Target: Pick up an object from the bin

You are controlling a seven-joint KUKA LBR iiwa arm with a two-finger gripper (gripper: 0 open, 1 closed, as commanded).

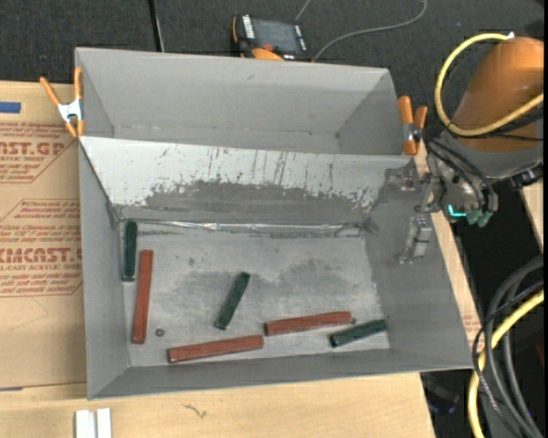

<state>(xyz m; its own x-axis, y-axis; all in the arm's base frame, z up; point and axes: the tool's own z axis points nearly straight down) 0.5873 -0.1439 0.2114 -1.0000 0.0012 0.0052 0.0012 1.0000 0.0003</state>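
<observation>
Grey metal gripper [415, 240] hangs at right over the grey metal bin's [420, 318] sloping wall; open or closed, I cannot tell. Nearest, lower right, a short dark-green bar [357, 333] lies beside a long red-brown bar [308, 323]: descending here risks scraping the wall or nudging both.

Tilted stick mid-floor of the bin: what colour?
Dark green. The tilted stick shows best in the camera view, lying alone on the grey floor.
</observation>
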